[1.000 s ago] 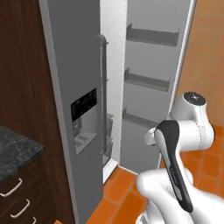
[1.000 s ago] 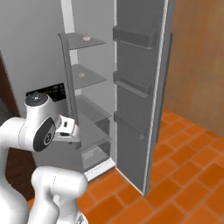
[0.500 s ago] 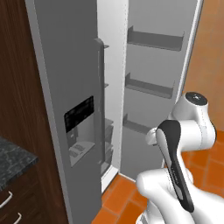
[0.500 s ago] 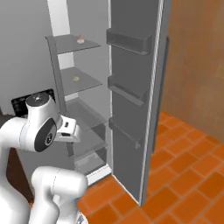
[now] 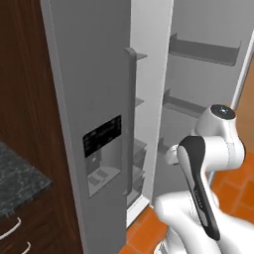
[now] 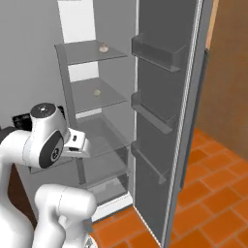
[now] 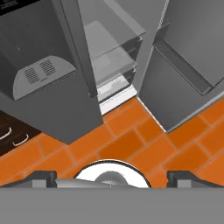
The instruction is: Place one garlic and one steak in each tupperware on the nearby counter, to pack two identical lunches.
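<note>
- The fridge (image 6: pixel 160 121) is standing tall and grey with its right door (image 6: pixel 167 145) swinging wide open, its door bins facing the shelves, while the left door (image 5: pixel 94 114) with the dispenser panel (image 5: pixel 101 154) is sitting closed beside dark wooden cabinetry.
- The floor (image 7: pixel 131 144) is showing orange tile running right up to the foot of the fridge.
- A corner of the counter (image 5: pixel 17 181) is showing at the lower left of the left base view, dark speckled stone over brown drawers with curved silver handles.
- The glass shelves (image 6: pixel 89 94) inside are lying level, one above another.
- The gripper (image 7: pixel 111 177) is pointing down at the tiles just in front of the fridge, its two dark tips standing far apart at the widest spread, holding nothing and touching nothing.
- One garlic (image 6: pixel 103 47) is resting on the top shelf, a small pale bulb with its stem end pointing up, near the shelf's right side.
- A second garlic (image 6: pixel 97 92) is sitting on the shelf below, too small for me to tell which way it is pointing.
</note>
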Robot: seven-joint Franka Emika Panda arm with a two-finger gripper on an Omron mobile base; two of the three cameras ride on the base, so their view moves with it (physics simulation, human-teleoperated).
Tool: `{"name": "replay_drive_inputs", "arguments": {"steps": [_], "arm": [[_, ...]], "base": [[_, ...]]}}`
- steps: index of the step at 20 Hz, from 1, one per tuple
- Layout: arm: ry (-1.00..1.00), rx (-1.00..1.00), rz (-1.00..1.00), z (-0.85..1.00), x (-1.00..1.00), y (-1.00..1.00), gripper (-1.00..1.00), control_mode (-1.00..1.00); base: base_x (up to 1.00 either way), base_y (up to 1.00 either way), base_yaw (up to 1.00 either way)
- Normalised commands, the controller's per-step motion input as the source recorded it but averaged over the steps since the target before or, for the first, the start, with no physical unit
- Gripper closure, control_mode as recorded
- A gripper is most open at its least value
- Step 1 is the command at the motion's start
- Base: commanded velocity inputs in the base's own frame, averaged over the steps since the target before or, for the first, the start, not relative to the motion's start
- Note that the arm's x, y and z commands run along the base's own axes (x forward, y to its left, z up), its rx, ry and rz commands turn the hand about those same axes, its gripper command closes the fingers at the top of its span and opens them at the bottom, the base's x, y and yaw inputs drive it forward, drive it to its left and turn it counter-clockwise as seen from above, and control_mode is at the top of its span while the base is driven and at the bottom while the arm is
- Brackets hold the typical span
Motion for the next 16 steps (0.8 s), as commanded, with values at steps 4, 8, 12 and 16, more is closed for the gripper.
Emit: {"name": "replay_drive_inputs", "arguments": {"steps": [4,8,12,16], "arm": [[0.0,0.0,0.0,0.0,0.0,0.0,-1.0,1.0],[0.0,0.0,0.0,0.0,0.0,0.0,-1.0,1.0],[0.0,0.0,0.0,0.0,0.0,0.0,-1.0,1.0],[0.0,0.0,0.0,0.0,0.0,0.0,-1.0,1.0]], "base": [[0.3,-0.52,0.37],[0.48,-0.58,0.37],[0.51,-0.36,0.35],[0.49,-0.23,0.35]]}}
